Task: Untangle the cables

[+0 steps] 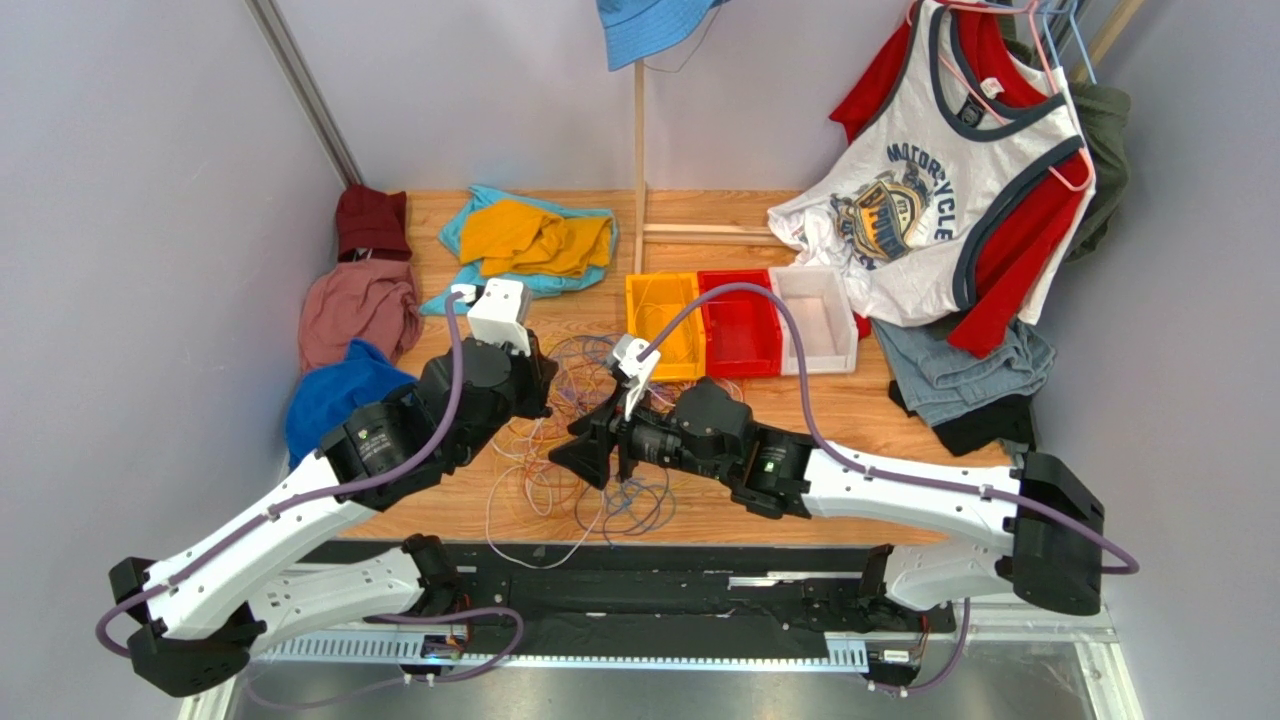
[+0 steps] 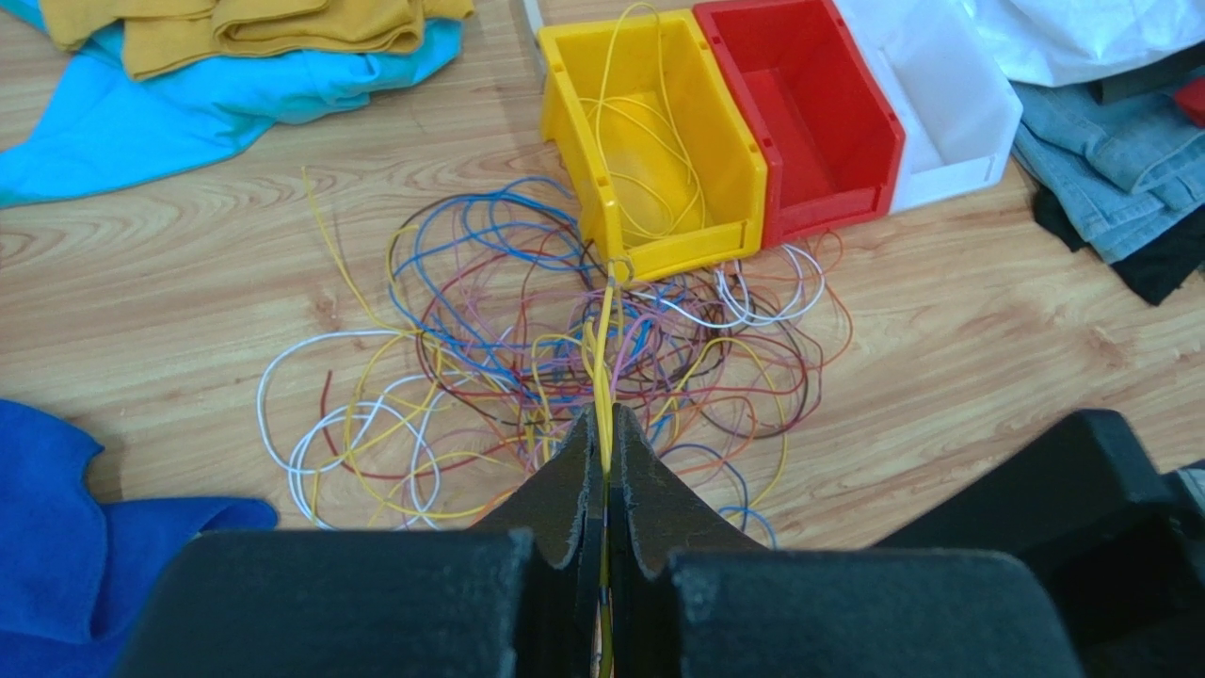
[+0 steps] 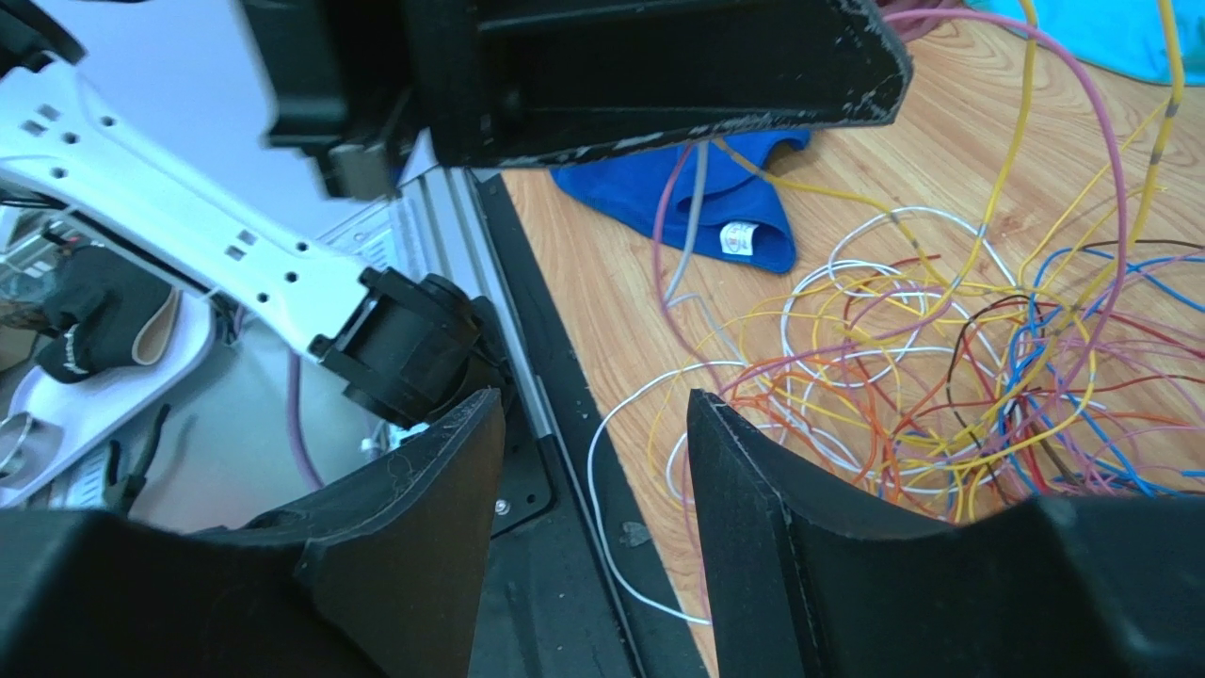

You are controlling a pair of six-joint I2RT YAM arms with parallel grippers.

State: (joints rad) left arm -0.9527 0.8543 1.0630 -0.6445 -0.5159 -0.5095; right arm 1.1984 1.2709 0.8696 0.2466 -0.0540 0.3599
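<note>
Cables (image 2: pixel 566 353): a loose tangle of thin wires, white, yellow, orange, purple, blue and red, lies on the wooden counter (image 2: pixel 170 283). It sits directly in front of the yellow bin (image 2: pixel 693 254) and touches that bin's front wall. The strands cross and loop over one another, and individual runs cannot be followed through the middle.

Left end effector (image 2: pixel 606 438): closed, with the fingers pressed together on a single yellow cable (image 2: pixel 606 353). That strand runs in a near-straight line from the fingertips, over the tangle, to the front wall of the yellow bin. Yellow wire also lies looped inside the bin – whether it is the same strand cannot be told.

Right end effector (image 3: pixel 594 410): open, with the jaws well apart and nothing between them. It hangs over the tangle (image 3: pixel 962 382). No wire touches either finger in the right wrist view.

Surroundings: a red bin (image 2: pixel 849 127) stands against the yellow bin and a white bin (image 2: pixel 948 99) against the red one – all three in a row. A blue cloth (image 2: pixel 57 523) lies on the counter near the white outer loops of the tangle.
</note>
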